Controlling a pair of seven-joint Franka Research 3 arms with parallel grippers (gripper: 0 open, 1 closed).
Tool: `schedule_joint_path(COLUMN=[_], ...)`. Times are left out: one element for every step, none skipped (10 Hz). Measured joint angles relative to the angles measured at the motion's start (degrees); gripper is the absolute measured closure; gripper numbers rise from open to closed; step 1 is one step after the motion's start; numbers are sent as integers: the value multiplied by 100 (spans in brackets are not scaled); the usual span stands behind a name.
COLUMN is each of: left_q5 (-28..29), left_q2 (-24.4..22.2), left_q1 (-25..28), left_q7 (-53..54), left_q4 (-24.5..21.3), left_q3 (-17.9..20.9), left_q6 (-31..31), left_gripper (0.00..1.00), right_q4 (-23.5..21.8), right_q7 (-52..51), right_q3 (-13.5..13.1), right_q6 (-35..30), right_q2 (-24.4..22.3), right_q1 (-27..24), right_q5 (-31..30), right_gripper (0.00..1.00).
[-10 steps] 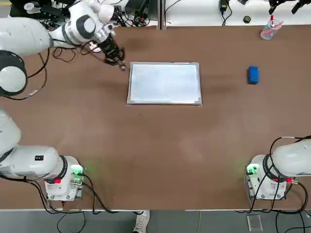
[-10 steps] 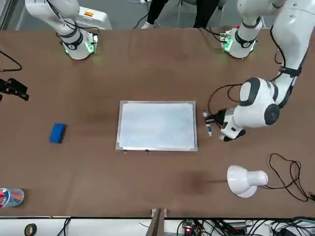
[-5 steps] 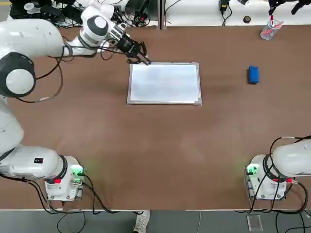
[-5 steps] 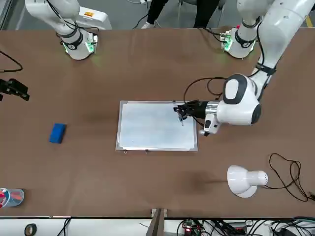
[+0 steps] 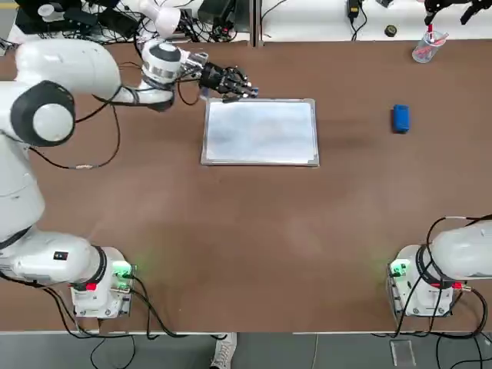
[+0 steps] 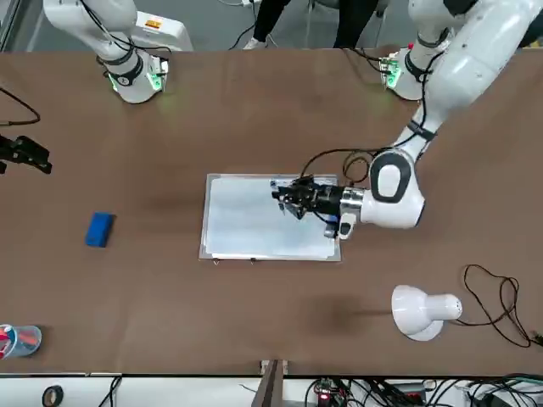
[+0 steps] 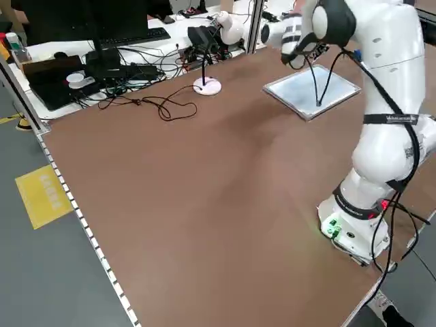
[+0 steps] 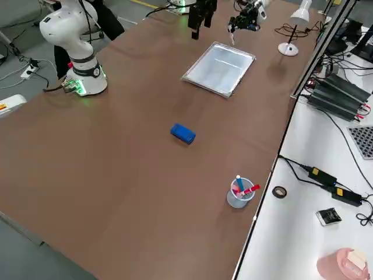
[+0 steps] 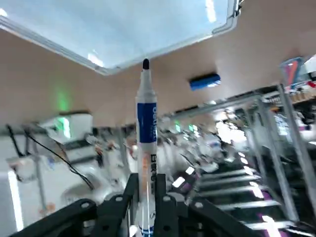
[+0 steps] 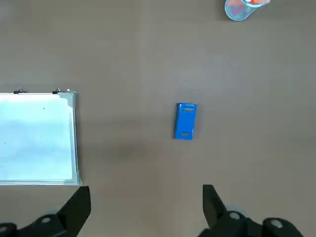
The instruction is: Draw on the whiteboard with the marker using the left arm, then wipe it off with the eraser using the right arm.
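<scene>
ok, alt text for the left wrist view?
The left gripper grips a white marker upright in the picture, its dark tip bare, in front of the silver-framed whiteboard. A blue eraser lies beyond on the brown table.

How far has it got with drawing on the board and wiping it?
Done: the left tool has picked up the marker, tip bare. In hand: bringing it to the whiteboard, no drawing visible. Left: drawing, then wiping; the eraser lies untouched.

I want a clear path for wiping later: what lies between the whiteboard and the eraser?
Only bare table between whiteboard and eraser, in the top view.
</scene>
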Motion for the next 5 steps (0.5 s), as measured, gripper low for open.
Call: schedule_joint_path(left_q5=[-366, -682, -929, -1117, -1273], left_q2=[229, 446, 644, 816, 962], left_q1=[-107, -219, -323, -418, -506], left_q7=[1, 4, 15, 73, 206], left_q4=[122, 236, 330, 397, 434], left_q3=[-1, 1, 2, 0, 0], left_q6=[17, 43, 48, 48, 48], left_gripper=[83, 83, 83, 83, 83], right_q4=[0, -1, -1, -2, -3], right_q7=[1, 1, 2, 3, 4], right_q3=[0, 0, 0, 0, 0], right_q6=[0, 0, 0, 0, -3], right_q2=[0, 0, 0, 0, 0], right_q1=[0, 0, 0, 0, 0], right_q5=[0, 0, 0, 0, 0], right_gripper=[0, 0, 0, 0, 0])
